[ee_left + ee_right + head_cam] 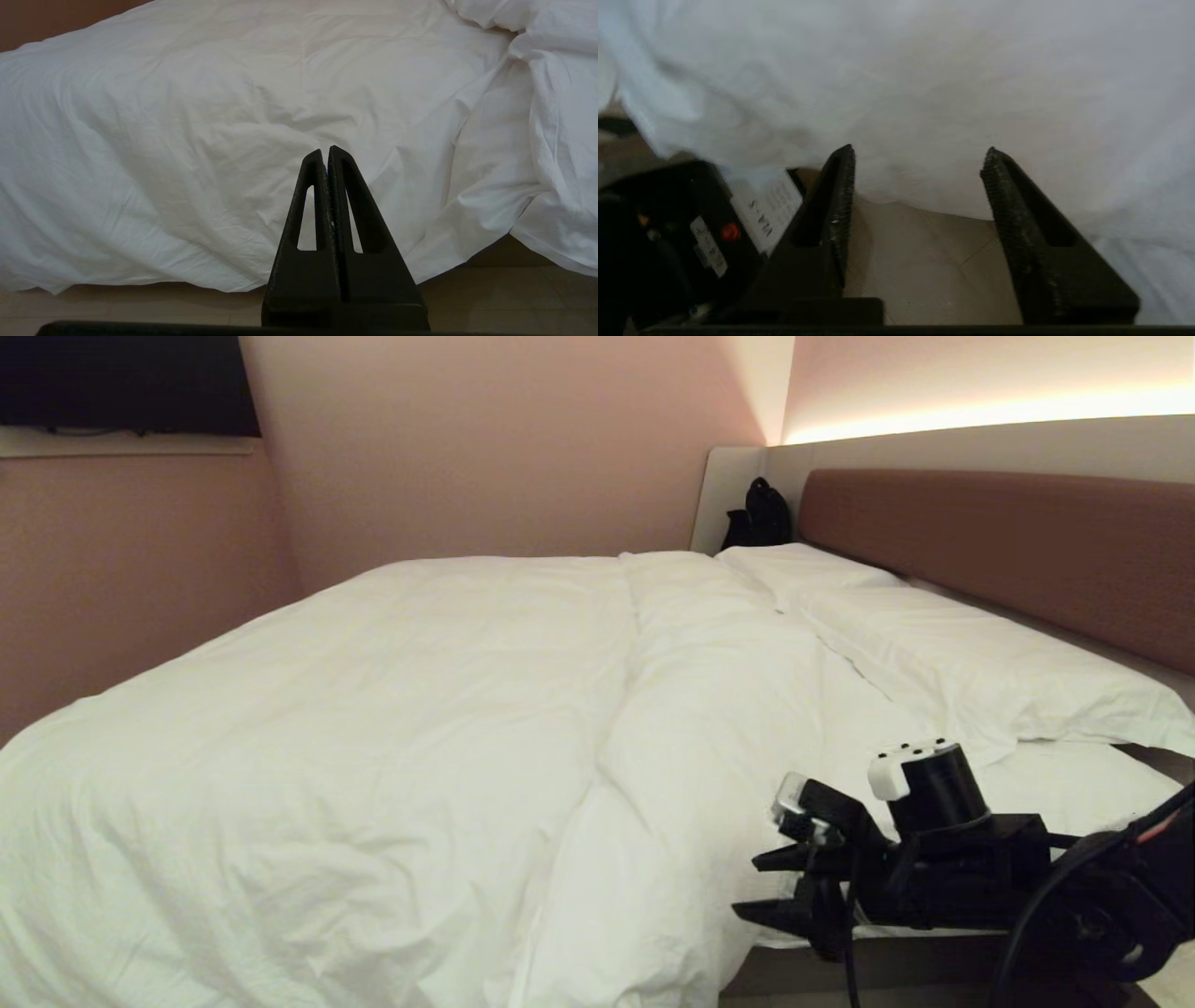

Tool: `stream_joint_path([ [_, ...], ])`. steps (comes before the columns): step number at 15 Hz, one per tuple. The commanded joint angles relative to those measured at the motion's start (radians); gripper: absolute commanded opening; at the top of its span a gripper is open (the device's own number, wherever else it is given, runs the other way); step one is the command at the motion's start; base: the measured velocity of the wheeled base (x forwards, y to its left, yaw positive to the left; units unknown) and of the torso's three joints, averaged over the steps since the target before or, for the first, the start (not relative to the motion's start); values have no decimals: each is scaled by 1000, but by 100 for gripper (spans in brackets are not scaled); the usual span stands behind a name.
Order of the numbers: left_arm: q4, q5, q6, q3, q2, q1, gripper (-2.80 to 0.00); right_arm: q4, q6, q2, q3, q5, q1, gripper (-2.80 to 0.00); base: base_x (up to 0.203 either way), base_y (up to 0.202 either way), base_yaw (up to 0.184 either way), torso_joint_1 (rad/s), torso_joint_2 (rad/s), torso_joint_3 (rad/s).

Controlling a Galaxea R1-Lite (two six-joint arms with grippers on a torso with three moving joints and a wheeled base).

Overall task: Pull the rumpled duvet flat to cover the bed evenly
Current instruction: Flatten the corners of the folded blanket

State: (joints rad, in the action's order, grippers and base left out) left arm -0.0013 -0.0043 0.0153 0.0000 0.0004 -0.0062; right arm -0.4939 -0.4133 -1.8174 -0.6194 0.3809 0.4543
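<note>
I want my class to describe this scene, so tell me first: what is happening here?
A robot is making a bed. The white duvet covers most of it, but a thick ridge runs down the middle and the side by the two pillows is bunched. The right tool is open and empty at the duvet's hanging edge, above the floor. The left tool is shut and holds nothing.
</note>
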Motion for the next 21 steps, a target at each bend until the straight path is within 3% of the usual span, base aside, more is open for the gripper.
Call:
stream_joint_path([
  [1, 0, 0, 0, 0, 0, 0, -280, -4, -123, -9, 44, 3, 59, 0, 0, 0, 0, 0, 0, 0],
  [12, 0, 0, 0, 0, 0, 0, -280, -23, -165, -128, 92, -11, 213, 0, 0, 0, 0, 0, 0, 0],
  [21, 0, 0, 0, 0, 0, 0, -280, -313, -134, -272, 121, -123, 262, 0, 0, 0, 0, 0, 0, 0],
])
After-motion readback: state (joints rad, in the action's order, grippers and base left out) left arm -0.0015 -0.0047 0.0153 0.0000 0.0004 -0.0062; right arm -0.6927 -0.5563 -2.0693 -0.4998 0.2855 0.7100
